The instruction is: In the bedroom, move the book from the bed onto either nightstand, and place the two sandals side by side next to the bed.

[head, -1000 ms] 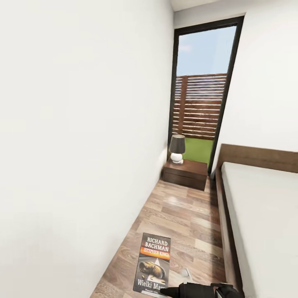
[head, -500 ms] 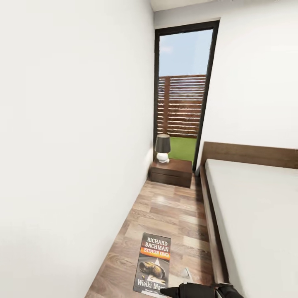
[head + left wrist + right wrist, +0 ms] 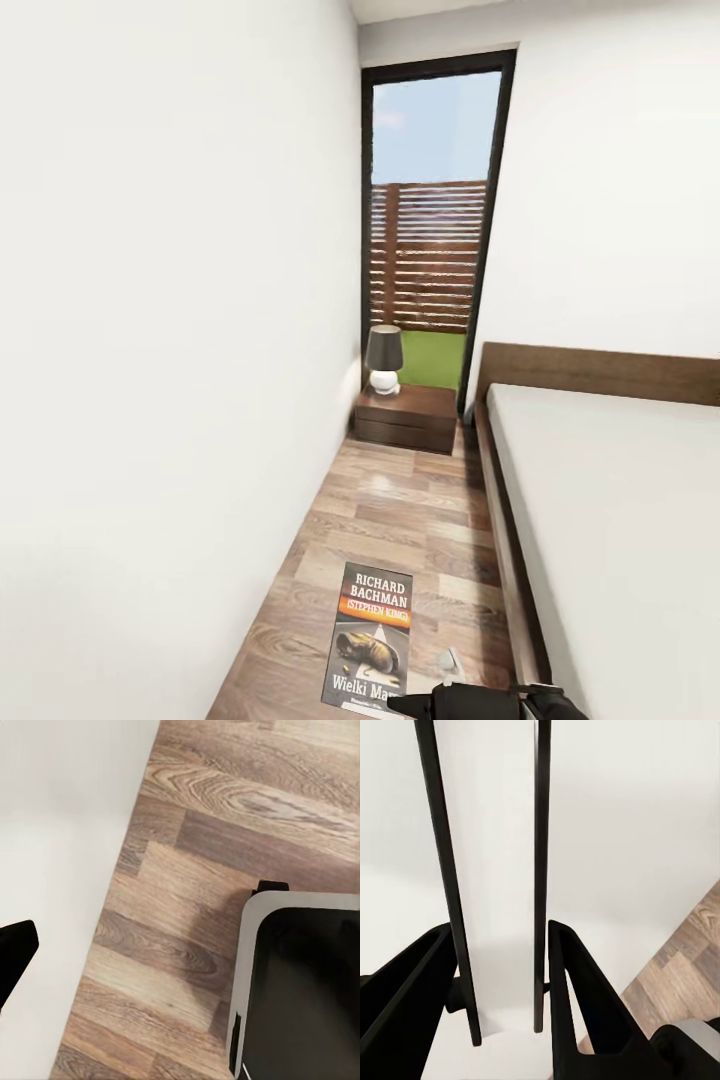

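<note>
Paperback carried down the aisle toward the nightstand

The thin dark paperback book with the orange band [image 3: 370,638] is pinched edge-on between the two black fingers of the right gripper [image 3: 502,1005], held low in front of the robot above the wood-plank floor [image 3: 420,510]. The left gripper is open and empty. The low dark-brown wooden nightstand [image 3: 408,417], bearing a small dark-shaded lamp [image 3: 384,358], stands at the aisle's far end between the white wall and the pale-grey bed with its dark wooden frame [image 3: 600,480]. The clamp is best kept firm and the book level during the approach, and it should be released on the bare top beside the lamp.
</note>
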Available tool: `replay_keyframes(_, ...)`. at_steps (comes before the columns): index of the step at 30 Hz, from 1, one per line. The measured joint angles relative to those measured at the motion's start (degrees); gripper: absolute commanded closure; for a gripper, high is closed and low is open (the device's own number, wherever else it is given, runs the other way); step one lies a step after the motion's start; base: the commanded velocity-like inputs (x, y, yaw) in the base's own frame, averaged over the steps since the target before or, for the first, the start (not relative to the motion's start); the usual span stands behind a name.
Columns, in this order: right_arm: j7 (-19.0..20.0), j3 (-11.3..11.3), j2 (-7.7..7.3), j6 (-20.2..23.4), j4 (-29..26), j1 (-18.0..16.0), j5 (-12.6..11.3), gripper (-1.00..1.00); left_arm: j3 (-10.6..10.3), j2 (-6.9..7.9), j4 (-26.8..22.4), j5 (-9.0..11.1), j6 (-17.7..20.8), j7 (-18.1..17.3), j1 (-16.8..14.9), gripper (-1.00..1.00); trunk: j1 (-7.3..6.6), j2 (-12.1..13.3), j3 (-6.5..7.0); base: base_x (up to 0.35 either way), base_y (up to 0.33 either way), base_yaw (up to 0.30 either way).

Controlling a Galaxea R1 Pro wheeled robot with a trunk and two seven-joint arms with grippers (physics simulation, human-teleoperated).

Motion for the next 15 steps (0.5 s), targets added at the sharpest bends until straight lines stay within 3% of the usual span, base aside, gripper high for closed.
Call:
replay_keyframes(6, 0.03, 0.02, -0.01, -0.01, 0.00, 0.01, 0.00, 1.00, 0.00, 0.00, 0.01, 0.00, 0.01, 0.00, -0.01, -1.00, -0.01, 0.00, 0.00, 0.110, 0.021, -0.147)
replay_keyframes(15, 0.04, 0.00, -0.01, -0.02, 0.00, 0.01, 0.03, 1.00, -0.04, 0.00, 0.02, 0.00, 0.00, 0.00, -0.01, -1.00, -0.01, 0.00, 0.00, 0.171, 0.084, -0.230)
